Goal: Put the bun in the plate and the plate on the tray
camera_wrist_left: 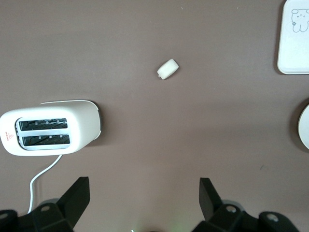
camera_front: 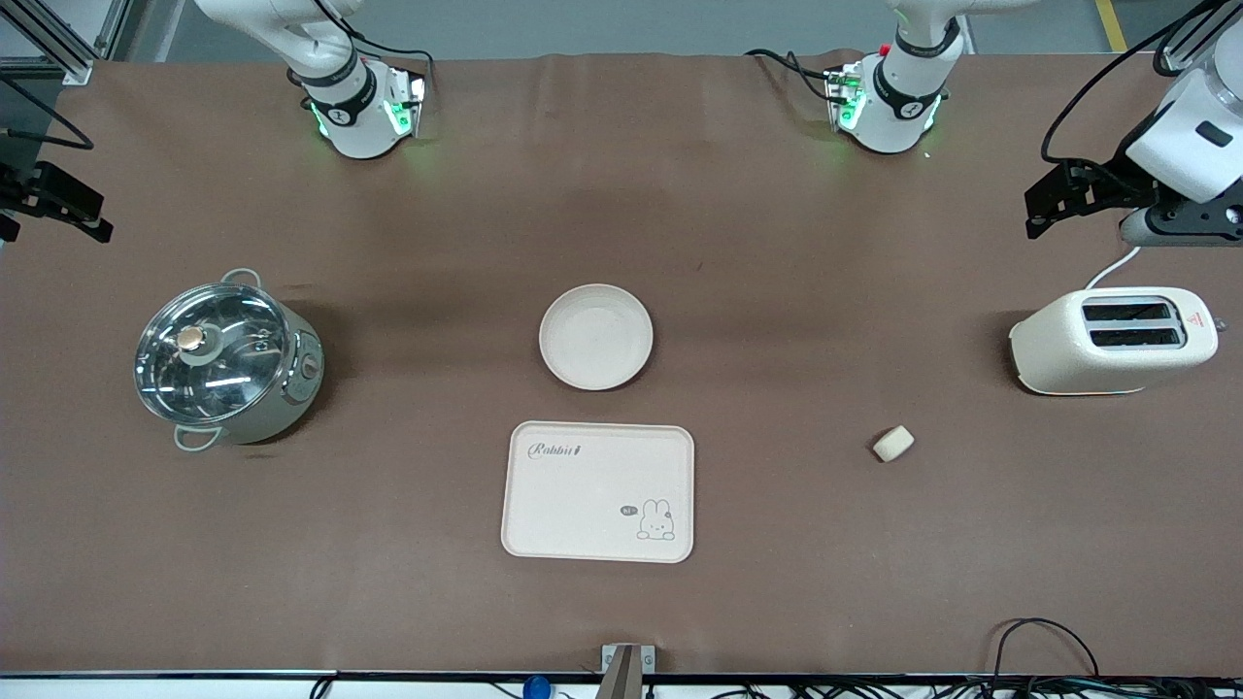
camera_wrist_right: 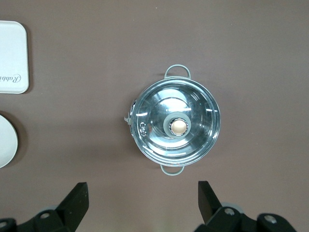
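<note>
Your left gripper (camera_wrist_left: 142,203) hangs spread and empty, high over the brown desk (camera_front: 777,291) by the cream two-slot toaster (camera_front: 1112,342). Right gripper (camera_wrist_right: 142,203) likewise spread, empty, above the lidded steel pot (camera_wrist_right: 175,126); both arms wait. Nothing done yet, by the look of it: small cream-white oblong bun (camera_front: 892,443) lies bare on desk, nearer the camera than the toaster; round cream-beige plate (camera_front: 595,336) empty, mid-desk; rectangular cream "Rabbit" tray (camera_front: 598,491) empty, just nearer cam. Left to do: bun into plate, plate onto tray.

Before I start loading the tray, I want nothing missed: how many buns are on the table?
1. The bun lies on the bare table, nearer the front camera than the toaster, toward the left arm's end.
</note>
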Motion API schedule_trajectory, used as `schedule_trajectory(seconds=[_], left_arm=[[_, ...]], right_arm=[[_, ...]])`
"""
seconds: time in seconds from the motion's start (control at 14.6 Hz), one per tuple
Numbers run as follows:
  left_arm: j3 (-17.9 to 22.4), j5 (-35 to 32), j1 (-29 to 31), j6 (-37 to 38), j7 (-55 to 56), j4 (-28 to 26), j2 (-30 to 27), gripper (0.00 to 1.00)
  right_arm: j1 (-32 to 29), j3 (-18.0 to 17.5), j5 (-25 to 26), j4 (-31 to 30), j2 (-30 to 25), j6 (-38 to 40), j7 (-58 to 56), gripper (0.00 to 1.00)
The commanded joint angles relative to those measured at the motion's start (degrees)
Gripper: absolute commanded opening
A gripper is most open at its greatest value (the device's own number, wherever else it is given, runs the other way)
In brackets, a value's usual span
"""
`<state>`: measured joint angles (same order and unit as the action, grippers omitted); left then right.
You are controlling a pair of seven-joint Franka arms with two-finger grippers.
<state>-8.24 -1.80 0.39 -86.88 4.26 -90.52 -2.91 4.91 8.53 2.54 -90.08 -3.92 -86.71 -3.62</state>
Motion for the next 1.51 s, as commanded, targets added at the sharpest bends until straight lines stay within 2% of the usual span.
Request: schedule_trajectory(seconds=[0.0,0.14,0.34,0.55,0.75,0.96,1.1,1.3,1.44], left_arm=[[0.0,0.1,0.1,1.0,-0.7,1.0,0.0,1.00],[0.0,-0.1,0.3,1.0,-0.7,1.5,0.2,1.00],[0.0,-0.3,0.2,0.4,-0.2,3.6,5.3,1.00],[-0.2,-0.7,-0.5,-7.4,2.8,2.5,11.7,1.00],[-0.2,-0.7,-0.1,-20.0,7.9,-2.0,17.3,1.00],[-0.3,-0.7,0.0,-29.7,12.8,-3.3,24.9,1.00],[-0.3,-0.8,-0.4,-34.0,18.1,-3.7,28.9,1.00],[-0.2,-0.7,-0.7,-38.3,22.4,-5.1,33.2,0.99],[-0.2,-0.8,-0.3,-41.4,23.2,-6.1,35.7,0.96]], right_arm=[[0.4,-0.1,0.5,0.3,0.0,0.1,0.8,1.00],[0.4,-0.1,0.4,0.3,0.0,0.1,0.8,1.00],[0.4,-0.1,0.4,0.3,0.0,0.1,0.9,1.00],[0.3,-0.1,-0.9,0.4,0.1,0.1,0.4,1.00],[1.1,-0.1,-2.2,0.4,0.2,0.0,0.6,1.00],[3.5,-0.1,-10.2,-3.0,1.5,-3.0,1.9,1.00],[7.9,-0.1,-14.8,-10.1,3.6,-11.8,6.8,1.00],[14.1,-0.1,-17.2,-16.9,9.4,-25.2,7.9,1.00],[14.7,-0.1,-27.3,-20.1,13.7,-30.1,7.8,1.00]])
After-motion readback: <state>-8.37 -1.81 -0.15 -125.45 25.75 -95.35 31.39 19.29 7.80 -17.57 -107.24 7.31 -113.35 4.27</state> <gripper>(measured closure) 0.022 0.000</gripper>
